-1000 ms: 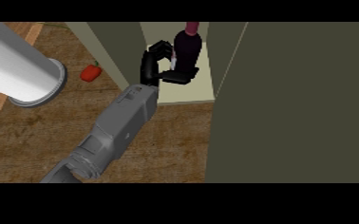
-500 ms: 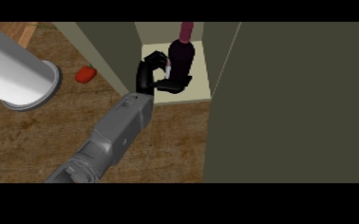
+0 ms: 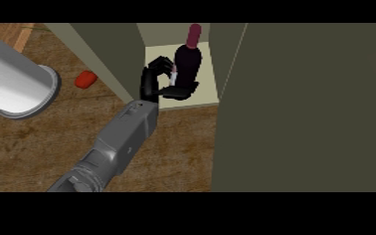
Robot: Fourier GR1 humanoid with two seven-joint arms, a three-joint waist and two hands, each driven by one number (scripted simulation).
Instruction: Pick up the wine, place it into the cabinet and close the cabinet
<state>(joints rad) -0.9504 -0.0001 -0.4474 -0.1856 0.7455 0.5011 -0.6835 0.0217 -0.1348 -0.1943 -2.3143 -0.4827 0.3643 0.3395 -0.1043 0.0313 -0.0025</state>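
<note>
Olive-drab panelling fills the right of the head view: the cabinet door (image 3: pixel 301 104) stands wide open beside the cabinet (image 3: pixel 110 50), whose pale shelf (image 3: pixel 208 93) shows between the door and the left wall. Wood-grain counter (image 3: pixel 176 149) spreads below, with a large grey cylinder (image 3: pixel 22 87) at the left edge. One grey forearm (image 3: pixel 117 139) comes up from the lower left, so I take it for the left arm; the right hand shows nowhere. The wine bottle (image 3: pixel 187 62) is held in the hand, inside the cabinet, its dark maroon body narrowing to a reddish neck and cap. The left hand (image 3: pixel 152 79) has its black fingers curled round the bottle's lower body. A small red object (image 3: pixel 85 79) lies on the counter just outside the cabinet's wall. By my reading the placing step is still under way: the next move calls for setting the bottle down, opening the fingers, drawing the hand back clear of the bottle without tipping it, then swinging the door shut.
</note>
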